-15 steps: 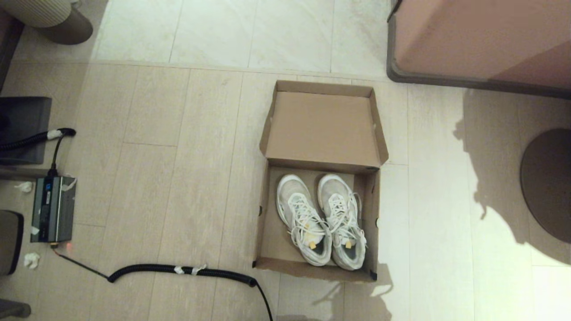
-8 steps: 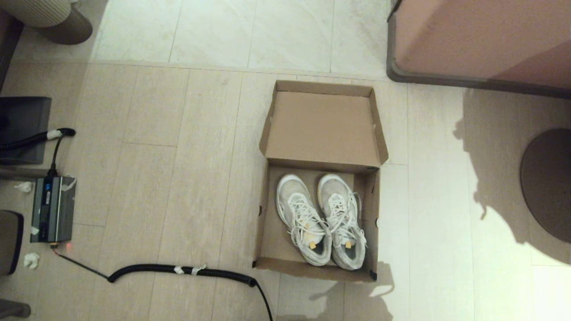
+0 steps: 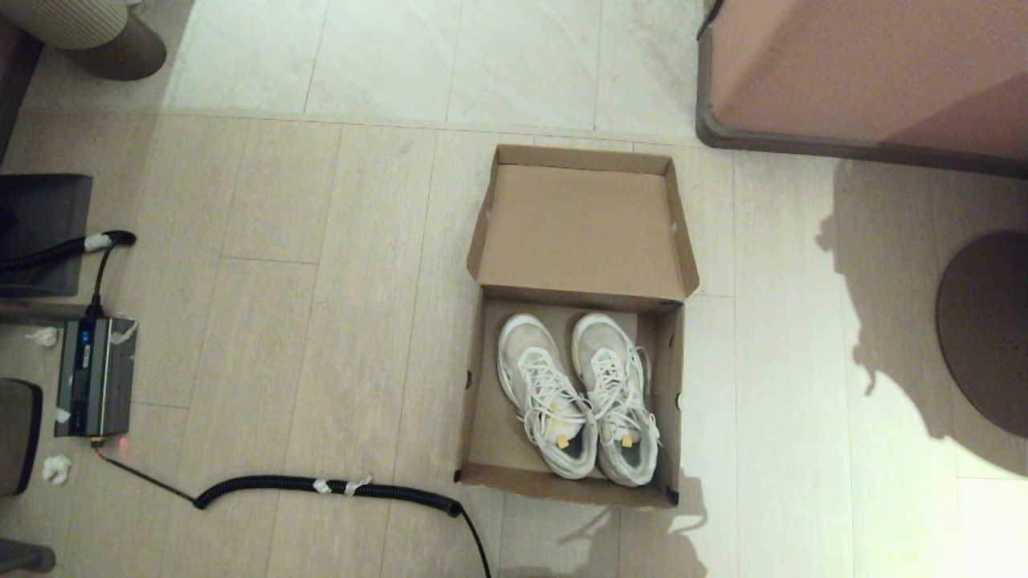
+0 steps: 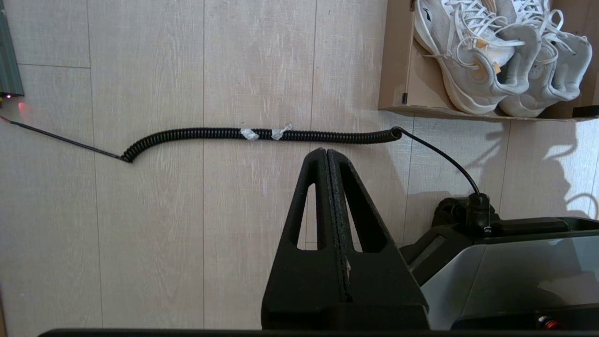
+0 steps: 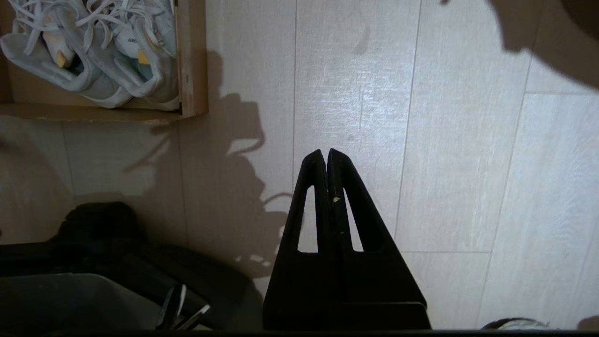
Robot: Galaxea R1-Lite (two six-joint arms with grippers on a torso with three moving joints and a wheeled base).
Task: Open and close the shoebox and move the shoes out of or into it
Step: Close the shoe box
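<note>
— That shoebox (image 3: pixel 580 233) on the floor, is it open?

— Wide open. It's plain brown cardboard, and the hinged lid is folded right back, lying flat with its inside facing up, on the far side of the tray.

— And the shoes (image 3: pixel 577 397)?

— Both inside, side by side and touching, white and pale-grey mesh with white laces and small yellow tags. Toes point toward the lid; heels sit near the front wall. They're nearer the box's right wall.

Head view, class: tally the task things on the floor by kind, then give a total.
Shoebox: 1, lid open
Shoes: 2, side by side inside the box
Total: 3
</note>
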